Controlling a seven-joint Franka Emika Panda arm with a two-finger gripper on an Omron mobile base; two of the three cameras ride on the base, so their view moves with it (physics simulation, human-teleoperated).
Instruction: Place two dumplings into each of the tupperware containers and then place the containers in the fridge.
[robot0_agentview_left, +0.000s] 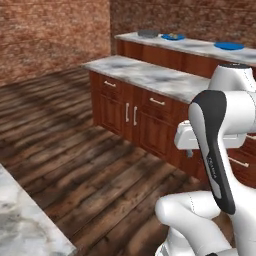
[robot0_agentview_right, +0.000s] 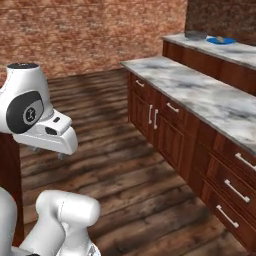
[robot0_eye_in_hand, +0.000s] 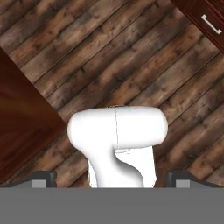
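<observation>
Your gripper (robot0_eye_in_hand: 112, 179) hangs with jaws wide apart and empty, directly above the plank floor (robot0_eye_in_hand: 131, 65). Ahead of it lies the marble counter (robot0_agentview_left: 150, 75); far beyond, on the back counter, the blue plate (robot0_agentview_left: 172, 36) seems to carry the dumplings (robot0_agentview_right: 220, 39). Drive closer before you reach.

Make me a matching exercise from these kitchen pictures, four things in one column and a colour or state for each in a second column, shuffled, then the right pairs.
Things
1. round flat plate on the far counter
2. marble-patterned countertop of the near counter
3. wooden cabinet doors under the near counter
4. two-finger gripper

Colour or state
A. dark red-brown
B. open, holding nothing
C. blue
D. grey-white, veined

Pairs: 1-C, 2-D, 3-A, 4-B
</observation>
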